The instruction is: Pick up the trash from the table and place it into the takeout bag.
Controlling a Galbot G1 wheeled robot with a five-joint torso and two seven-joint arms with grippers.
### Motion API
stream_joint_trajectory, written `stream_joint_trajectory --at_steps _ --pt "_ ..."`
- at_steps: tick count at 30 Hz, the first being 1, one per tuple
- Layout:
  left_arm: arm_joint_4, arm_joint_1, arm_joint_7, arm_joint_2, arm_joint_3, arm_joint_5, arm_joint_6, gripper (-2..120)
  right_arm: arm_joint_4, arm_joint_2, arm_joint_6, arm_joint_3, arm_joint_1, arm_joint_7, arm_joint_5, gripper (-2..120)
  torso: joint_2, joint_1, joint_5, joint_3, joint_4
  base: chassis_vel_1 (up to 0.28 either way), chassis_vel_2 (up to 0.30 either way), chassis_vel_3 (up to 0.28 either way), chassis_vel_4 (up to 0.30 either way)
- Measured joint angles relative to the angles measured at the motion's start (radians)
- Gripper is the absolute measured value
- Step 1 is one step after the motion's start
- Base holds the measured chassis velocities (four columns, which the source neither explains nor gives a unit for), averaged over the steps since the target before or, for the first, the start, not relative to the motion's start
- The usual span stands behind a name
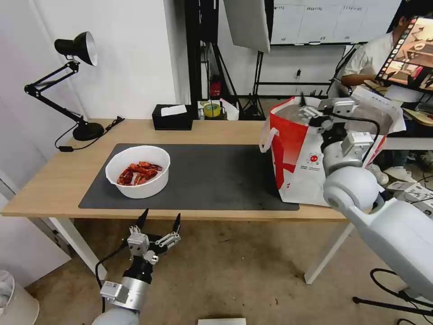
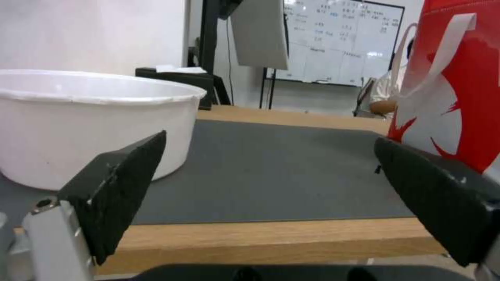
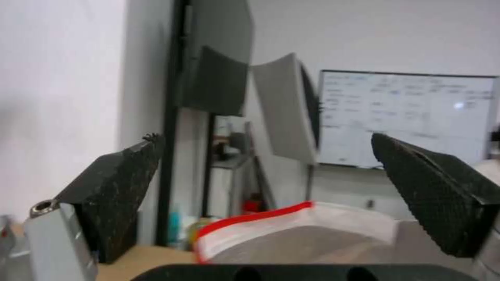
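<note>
Item: white round bowl holding red crayfish shells, sitting on the left part of the dark grey mat that is covering the middle of the long wooden table. Item: takeout bag, white and red with foil lining and loop handles, standing upright at the right end of the mat, mouth gaping upward. Item: left gripper, held a little above table height, just in front of the table's near edge, fingers spread wide apart and holding nothing; in the left wrist view it is looking level across the mat with the bowl off to one side and the bag to the other. Item: right gripper, hovering over the bag's open top; in the right wrist view its fingers are standing well apart and empty above the bag's red-trimmed rim. Handling note on the bowl: probably light, thin-walled plastic or paper, stiff enough at the rolled rim but likely flexing if squeezed across the body; the shells are lying loose inside and would spill if it is tipped. Suggested hold: pinching the wall at the near rim, one finger inside and one outside, keeping it level while carrying. Other items: black tissue box and yellow tape roll at the far edge, black desk lamp at the far left corner.
</note>
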Motion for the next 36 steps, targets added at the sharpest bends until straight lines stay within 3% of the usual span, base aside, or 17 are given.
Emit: stream_joint_trajectory --at_steps 7,13,26,36 --pt "0.001 -0.004 0.0 0.004 -0.001 -0.001 0.0 100 0.105 -0.039 0.024 0.099 -0.198 -0.164 0.028 100 0.0 0.0 0.0001 0.0 -0.0001 0.0 0.0 0.0 0.0" --pt "0.002 -0.008 0.0 0.003 0.001 -0.002 0.0 100 0.164 -0.057 0.034 0.145 -0.337 -0.235 0.009 100 0.0 0.0 0.0001 0.0 -0.0002 0.0 0.0 0.0 0.0" --pt "-0.003 -0.004 0.0 0.007 -0.013 -0.005 -0.001 100 0.204 -0.017 0.062 0.186 -0.577 -0.233 -0.107 100 0.0 0.0 0.0 0.0 0.0 0.0 0.0 0.0 0.0" --pt "0.0 0.0 0.0 0.009 -0.022 -0.006 -0.007 100 0.187 0.062 0.086 0.214 -0.782 -0.143 -0.247 100 0.0 0.0 0.0001 0.0 -0.0001 0.0 0.0 0.0 0.0"
